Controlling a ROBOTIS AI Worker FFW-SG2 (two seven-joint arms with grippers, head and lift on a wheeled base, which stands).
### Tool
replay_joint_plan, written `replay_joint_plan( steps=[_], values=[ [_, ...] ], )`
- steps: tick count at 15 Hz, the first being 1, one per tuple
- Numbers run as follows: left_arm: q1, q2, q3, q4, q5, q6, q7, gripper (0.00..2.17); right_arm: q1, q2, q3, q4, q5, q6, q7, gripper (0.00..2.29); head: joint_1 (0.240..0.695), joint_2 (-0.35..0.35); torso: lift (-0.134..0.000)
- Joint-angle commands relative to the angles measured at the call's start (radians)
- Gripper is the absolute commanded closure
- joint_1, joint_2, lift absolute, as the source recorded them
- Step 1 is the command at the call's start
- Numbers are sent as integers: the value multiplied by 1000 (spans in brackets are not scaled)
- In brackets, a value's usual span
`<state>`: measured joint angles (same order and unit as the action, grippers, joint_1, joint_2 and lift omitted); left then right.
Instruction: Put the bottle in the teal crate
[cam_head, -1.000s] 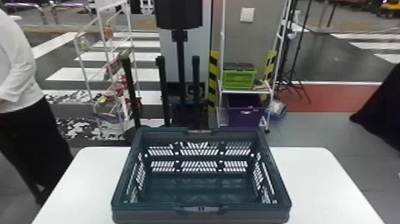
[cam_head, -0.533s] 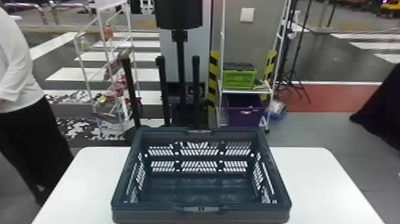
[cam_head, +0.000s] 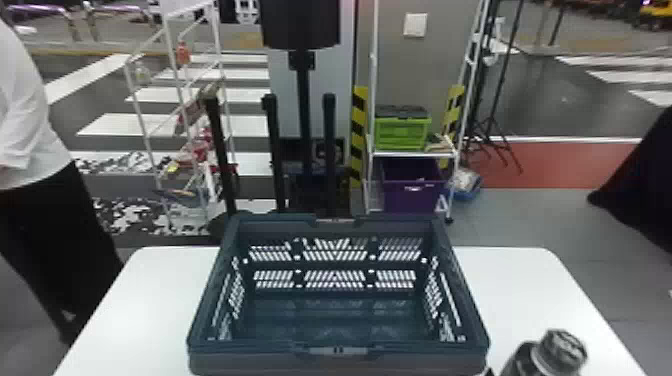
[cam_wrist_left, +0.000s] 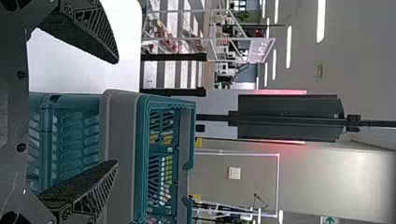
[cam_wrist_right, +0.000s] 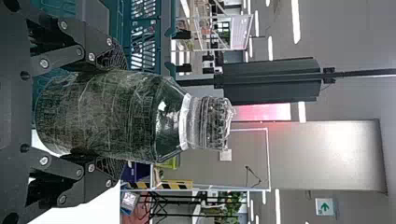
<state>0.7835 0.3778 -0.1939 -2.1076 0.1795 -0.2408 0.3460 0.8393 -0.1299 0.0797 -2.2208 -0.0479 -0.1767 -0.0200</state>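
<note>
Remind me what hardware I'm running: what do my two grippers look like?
The left gripper has black, wedge-shaped fingers with rough, grainy faces and lattice-ribbed sides, on a dark grey frame with round holes. The right gripper is black too, with jointed links fastened by silvery bolts and the same lattice texture on its fingers.
</note>
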Motion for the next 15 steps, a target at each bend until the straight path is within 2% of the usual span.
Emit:
replay_joint_plan(
  steps=[1, 5, 9, 11, 15],
  values=[
    [5, 0, 1, 1, -2, -5, 2, 120, -71, 0, 6, -68, 5, 179, 0, 2283, 499, 0, 0],
    [16, 1, 5, -6, -5, -18, 2, 117, -210, -7, 31, -151, 8, 480, 0, 2283, 499, 0, 0],
    [17, 0, 7, -6, -5, -18, 2, 117, -408, -16, 103, -181, 7, 799, 0, 2283, 499, 0, 0],
    [17, 0, 7, -5, -5, -18, 2, 117, -533, -17, 147, -171, 7, 995, -3, 2283, 499, 0, 0],
    [28, -5, 11, -2, -5, -21, 4, 117, -763, -10, 215, -79, -23, 1256, -8, 2283, 499, 0, 0]
  ],
)
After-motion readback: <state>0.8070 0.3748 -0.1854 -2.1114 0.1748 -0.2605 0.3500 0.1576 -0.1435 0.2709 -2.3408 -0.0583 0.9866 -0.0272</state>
